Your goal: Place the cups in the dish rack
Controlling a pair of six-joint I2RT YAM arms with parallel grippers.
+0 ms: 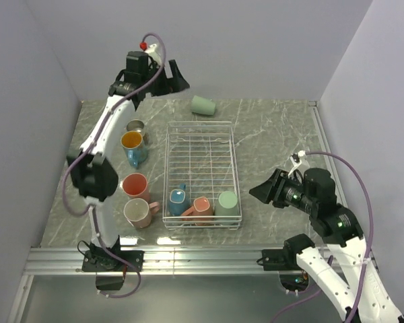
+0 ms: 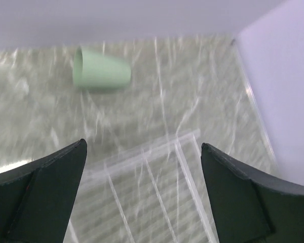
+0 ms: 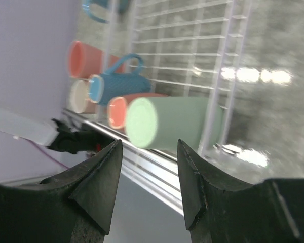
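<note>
The white wire dish rack [image 1: 200, 145] lies in the middle of the table. At its near end stand a teal mug [image 1: 179, 200], a salmon mug [image 1: 202, 206] and an upturned mint green cup [image 1: 227, 202]. Another mint green cup [image 1: 203, 105] lies on its side behind the rack. My left gripper [image 1: 178, 75] hovers high, just left of that cup, open and empty; its wrist view shows the cup [image 2: 100, 72] ahead and the rack's far corner [image 2: 185, 147] below. My right gripper [image 1: 256, 190] is open and empty, right of the rack, facing the mint cup [image 3: 167, 121].
Left of the rack stand a small metallic grey cup [image 1: 135, 126], a teal mug with an orange inside [image 1: 132, 145], a salmon pink mug [image 1: 135, 185] and a cream-white mug [image 1: 137, 212]. Walls close in the back and both sides. An aluminium rail [image 1: 202, 259] runs along the near edge.
</note>
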